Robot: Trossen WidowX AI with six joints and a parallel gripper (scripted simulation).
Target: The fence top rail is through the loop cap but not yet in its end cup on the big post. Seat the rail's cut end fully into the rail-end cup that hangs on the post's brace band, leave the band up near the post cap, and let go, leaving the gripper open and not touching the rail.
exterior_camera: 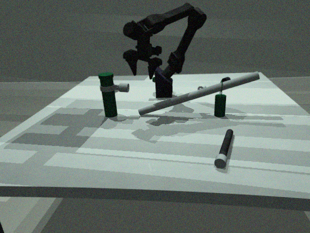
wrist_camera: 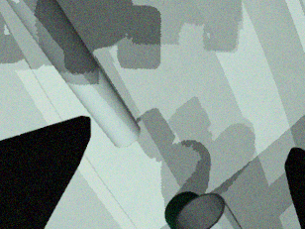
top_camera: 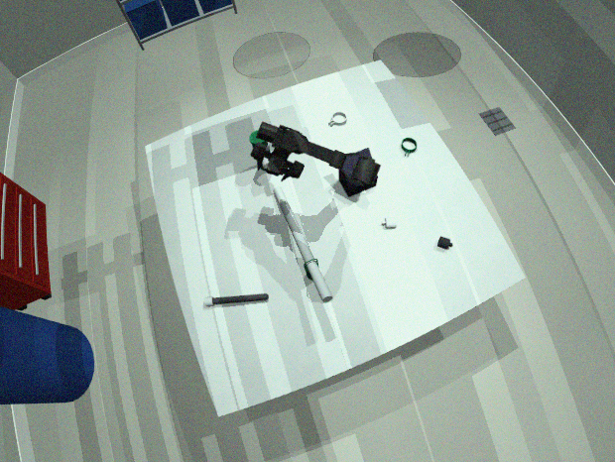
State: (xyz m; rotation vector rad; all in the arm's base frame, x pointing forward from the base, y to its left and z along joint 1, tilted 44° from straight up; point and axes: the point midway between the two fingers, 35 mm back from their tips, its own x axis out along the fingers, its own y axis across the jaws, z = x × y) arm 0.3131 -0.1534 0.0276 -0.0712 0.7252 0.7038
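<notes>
I count one rail (top_camera: 302, 238) (exterior_camera: 200, 92) (wrist_camera: 106, 115), and two posts, one big (top_camera: 255, 138) (exterior_camera: 109, 105) (wrist_camera: 173, 209) and one small (top_camera: 307, 272) (exterior_camera: 219, 105). Before my jaws I make it three bands: one on the big post (exterior_camera: 106, 88), two loose, grey (top_camera: 345, 119) and green (top_camera: 409, 152). There are also one cup (exterior_camera: 124, 87) (wrist_camera: 200, 212), one dark rod (top_camera: 241, 298) (exterior_camera: 226, 145), one black block (top_camera: 444, 243), one red cabinet (top_camera: 25, 238) and one blue barrel (top_camera: 45, 357).
</notes>
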